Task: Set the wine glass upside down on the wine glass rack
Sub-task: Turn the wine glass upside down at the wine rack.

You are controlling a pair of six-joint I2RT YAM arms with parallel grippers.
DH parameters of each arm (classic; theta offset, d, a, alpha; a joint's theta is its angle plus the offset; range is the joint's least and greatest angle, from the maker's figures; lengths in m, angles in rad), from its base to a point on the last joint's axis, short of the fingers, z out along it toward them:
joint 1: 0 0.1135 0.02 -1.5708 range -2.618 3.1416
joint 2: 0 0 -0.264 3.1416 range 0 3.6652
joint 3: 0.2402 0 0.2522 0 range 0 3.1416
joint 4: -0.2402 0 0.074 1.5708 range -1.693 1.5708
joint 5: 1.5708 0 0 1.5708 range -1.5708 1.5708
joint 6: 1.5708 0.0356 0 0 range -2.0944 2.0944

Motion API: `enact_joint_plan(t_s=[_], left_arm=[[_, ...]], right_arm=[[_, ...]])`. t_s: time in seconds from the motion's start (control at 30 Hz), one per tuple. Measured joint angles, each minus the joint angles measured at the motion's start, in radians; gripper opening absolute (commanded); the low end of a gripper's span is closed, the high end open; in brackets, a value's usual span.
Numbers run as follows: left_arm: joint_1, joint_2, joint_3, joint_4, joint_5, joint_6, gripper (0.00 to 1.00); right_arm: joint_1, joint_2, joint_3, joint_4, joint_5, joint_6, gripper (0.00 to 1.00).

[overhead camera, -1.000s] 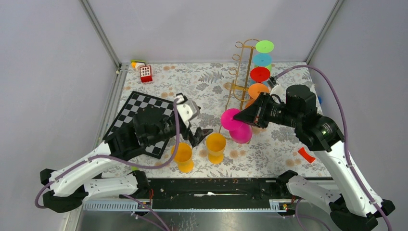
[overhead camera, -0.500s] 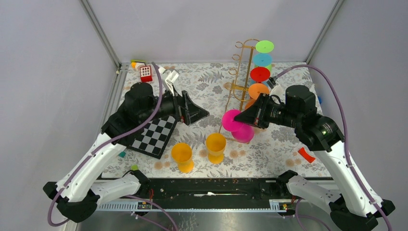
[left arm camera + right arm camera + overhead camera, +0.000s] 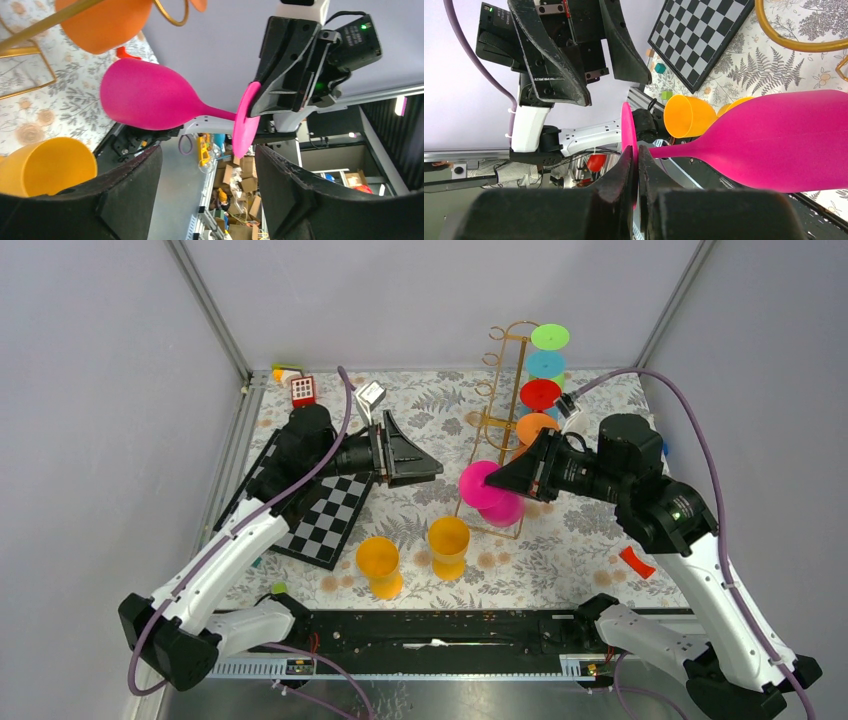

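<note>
My right gripper [image 3: 497,480] is shut on the foot disc [image 3: 474,484] of a pink wine glass [image 3: 503,512] and holds it upside down, just left of the base of the gold wire rack [image 3: 497,390]. In the right wrist view the fingers [image 3: 621,175] pinch the disc [image 3: 628,127], and the bowl [image 3: 784,145] stretches right. The rack carries green [image 3: 550,336], cyan [image 3: 546,364], red [image 3: 540,394] and orange [image 3: 537,427] glasses upside down. My left gripper [image 3: 418,466] is open and empty, raised, facing the pink foot from the left. In its wrist view the pink glass [image 3: 145,95] lies beyond the spread fingers [image 3: 295,195].
Two orange-yellow cups [image 3: 379,562] [image 3: 448,543] stand on the floral cloth near the front. A chessboard [image 3: 320,515] lies under the left arm. A red-and-white block [image 3: 303,390] sits at the back left, and a small red piece [image 3: 634,561] at the right.
My left arm has turned its hand almost on the spot, so its open gripper now faces the pink glass's foot. My right gripper has barely moved.
</note>
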Motion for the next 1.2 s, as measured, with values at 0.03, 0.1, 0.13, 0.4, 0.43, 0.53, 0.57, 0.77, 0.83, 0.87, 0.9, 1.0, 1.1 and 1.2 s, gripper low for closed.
enact_joint_plan(t_s=[0.03, 0.1, 0.13, 0.4, 0.43, 0.53, 0.57, 0.77, 0.83, 0.87, 0.9, 1.0, 1.1, 1.2], left_arm=[[0.000, 0.004, -0.002, 0.022, 0.016, -0.019, 0.66], [-0.004, 0.011, -0.003, 0.060, 0.041, -0.053, 0.61], [-0.006, 0.015, -0.003, 0.078, 0.050, -0.068, 0.60], [-0.069, 0.067, -0.003, 0.159, 0.095, -0.120, 0.44], [-0.074, 0.072, -0.003, 0.164, 0.097, -0.124, 0.42], [-0.086, 0.089, -0.003, 0.192, 0.099, -0.144, 0.35], [-0.088, 0.093, -0.003, 0.203, 0.100, -0.150, 0.30], [-0.093, 0.114, 0.000, 0.256, 0.112, -0.185, 0.05], [-0.095, 0.114, 0.005, 0.267, 0.114, -0.191, 0.00], [-0.095, 0.114, 0.005, 0.270, 0.115, -0.192, 0.00], [-0.095, 0.114, 0.005, 0.274, 0.115, -0.193, 0.00], [-0.095, 0.114, 0.005, 0.280, 0.115, -0.195, 0.00], [-0.095, 0.114, 0.005, 0.282, 0.115, -0.195, 0.00], [-0.096, 0.114, 0.005, 0.283, 0.111, -0.193, 0.00]], right_arm=[[0.000, 0.001, 0.000, 0.006, -0.002, 0.000, 0.00], [0.000, 0.005, 0.002, 0.011, -0.003, 0.000, 0.00], [0.000, 0.008, 0.003, 0.016, -0.005, 0.000, 0.00], [0.000, 0.043, 0.014, 0.057, -0.032, 0.002, 0.00], [0.000, 0.046, 0.016, 0.062, -0.036, 0.001, 0.00], [0.000, 0.050, 0.017, 0.072, -0.047, 0.002, 0.00], [0.000, 0.050, 0.017, 0.074, -0.048, 0.002, 0.00], [0.000, 0.053, 0.017, 0.073, -0.051, 0.001, 0.00], [0.000, 0.056, 0.017, 0.074, -0.052, 0.002, 0.00], [0.000, 0.056, 0.017, 0.077, -0.053, 0.003, 0.01], [0.000, 0.056, 0.017, 0.079, -0.052, 0.004, 0.02], [0.000, 0.056, 0.017, 0.081, -0.053, 0.006, 0.14], [0.000, 0.056, 0.017, 0.082, -0.051, 0.010, 0.34], [0.000, 0.059, 0.017, 0.091, -0.053, 0.011, 0.54]])
